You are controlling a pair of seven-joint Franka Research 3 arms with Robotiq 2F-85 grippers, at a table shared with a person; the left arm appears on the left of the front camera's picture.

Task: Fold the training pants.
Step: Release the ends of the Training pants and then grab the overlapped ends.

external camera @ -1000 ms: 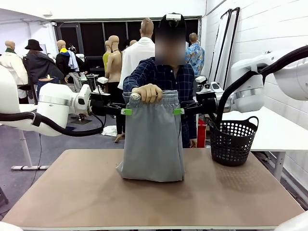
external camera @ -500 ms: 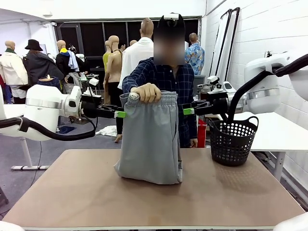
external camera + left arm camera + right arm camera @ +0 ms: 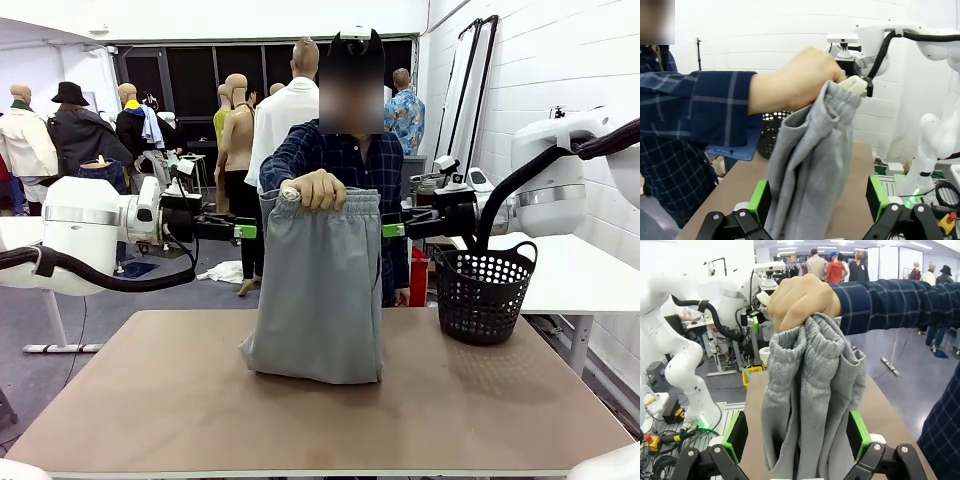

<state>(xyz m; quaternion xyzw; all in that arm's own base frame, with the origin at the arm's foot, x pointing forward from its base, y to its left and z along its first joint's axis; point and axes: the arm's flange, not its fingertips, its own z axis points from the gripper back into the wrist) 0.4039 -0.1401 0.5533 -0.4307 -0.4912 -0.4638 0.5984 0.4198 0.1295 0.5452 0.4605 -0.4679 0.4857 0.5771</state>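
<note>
A person's hand [image 3: 316, 190] holds the light grey training pants [image 3: 318, 300] up by the gathered waistband, and their lower end rests bunched on the table [image 3: 500, 410]. My left gripper [image 3: 245, 231] hangs open just off the pants' left edge, below the waistband. My right gripper [image 3: 393, 230] hangs open just off their right edge at the same height. In the left wrist view the pants [image 3: 807, 165] hang ahead of the open left gripper [image 3: 817, 200]. In the right wrist view the pants [image 3: 810, 390] hang ahead of the open right gripper [image 3: 797, 437]. Neither grips the cloth.
A black perforated basket [image 3: 485, 292] stands at the table's far right edge, under my right arm. The person stands right behind the far edge, in a dark checked shirt [image 3: 345, 160].
Both grippers have drawn back sideways from the pants, the left one leftward and the right one rightward, staying open. The person's hand and the waistband have shifted slightly right.
</note>
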